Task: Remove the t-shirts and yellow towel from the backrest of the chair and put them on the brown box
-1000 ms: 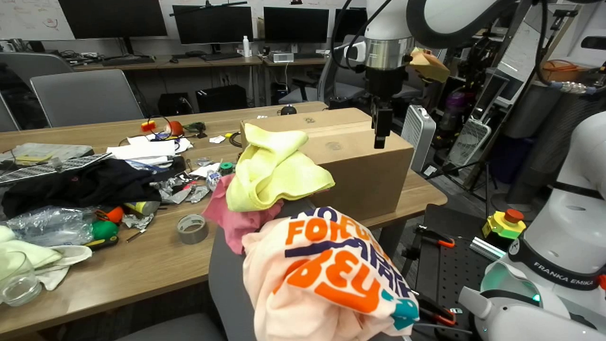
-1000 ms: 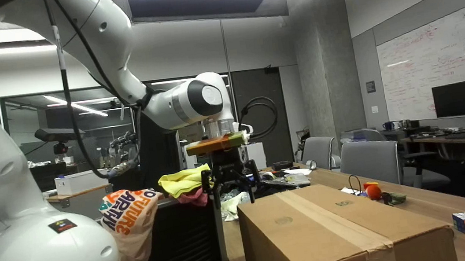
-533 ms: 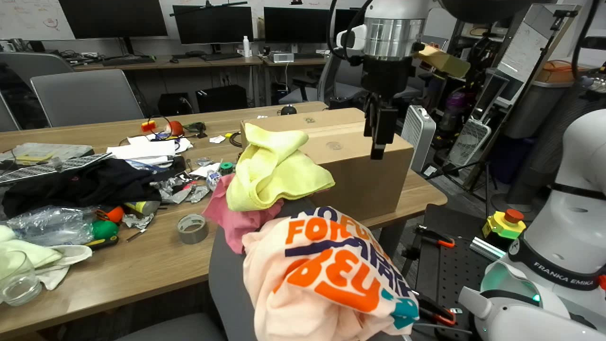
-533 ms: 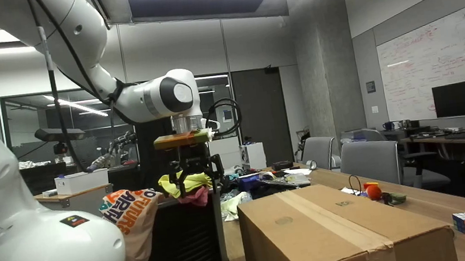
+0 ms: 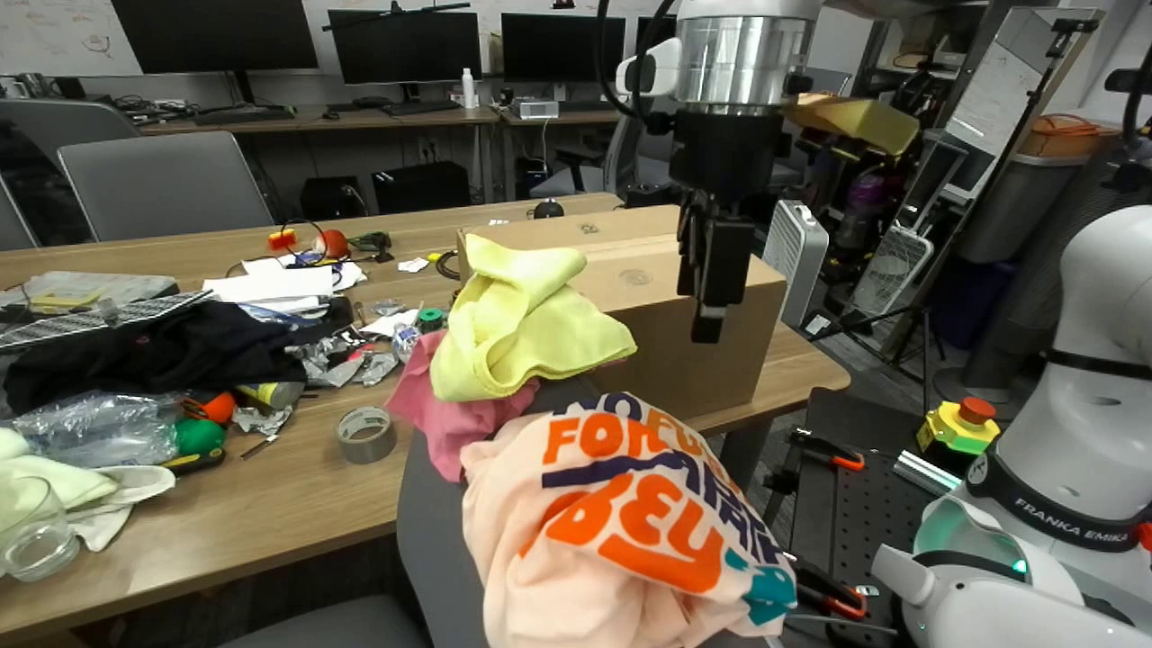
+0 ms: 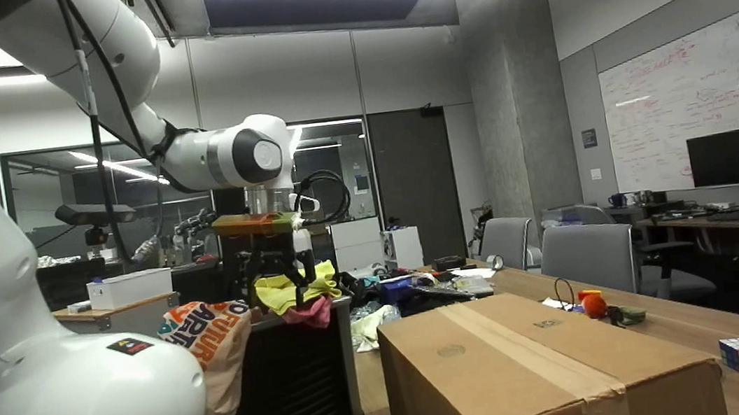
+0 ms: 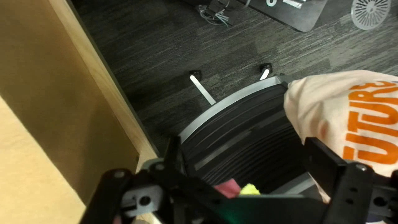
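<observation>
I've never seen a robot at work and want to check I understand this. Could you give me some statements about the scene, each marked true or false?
1. The yellow towel lies on top of the pink cloth. True.
2. The brown box stands on the table. True.
3. The yellow towel lies on the brown box. False: it is on the chair's backrest.
4. The gripper is open and holds nothing. True.
5. The brown box is open on top. False: its top is closed, with tape running along it.
</observation>
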